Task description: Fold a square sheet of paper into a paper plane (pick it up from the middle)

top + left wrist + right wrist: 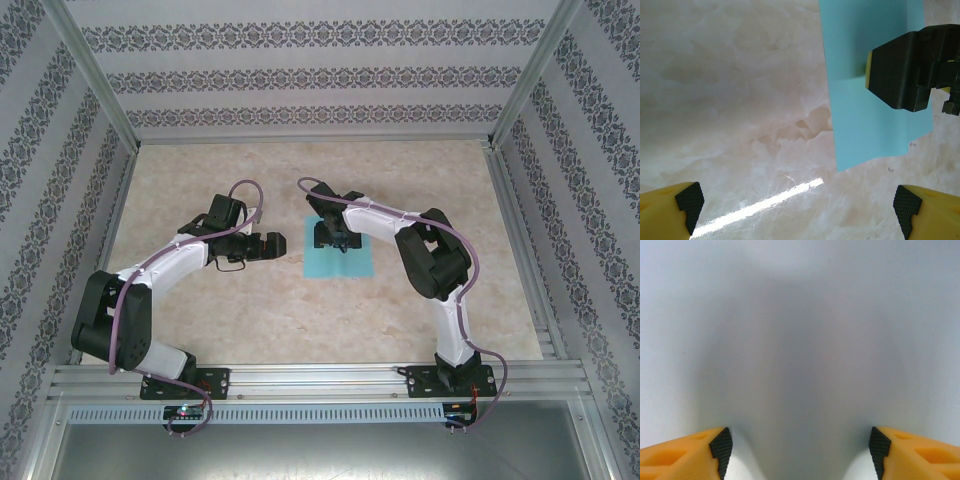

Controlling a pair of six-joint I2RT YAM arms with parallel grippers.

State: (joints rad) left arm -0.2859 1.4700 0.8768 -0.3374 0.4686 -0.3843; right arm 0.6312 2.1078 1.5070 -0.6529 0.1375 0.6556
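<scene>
**Down on the sheet, nothing pinched**

Logged square sheet of paper (345,265) flat on marbled tabletop (250,320), near mid-table in top view. Found right gripper (333,240) lowered onto it, toward its 11 o'clock portion. Own wrist view: right gripper (800,452) spread well apart, only a blurred pale surface between the pads, nothing held. From left wrist: one yellow fingertip (868,70) touching square sheet of paper (865,120), slight ridge beside it. Noted left gripper (278,244) at sheet's 9 o'clock, near the edge but apart. Left gripper (797,205) fully spread, empty, over bare tabletop.
</scene>
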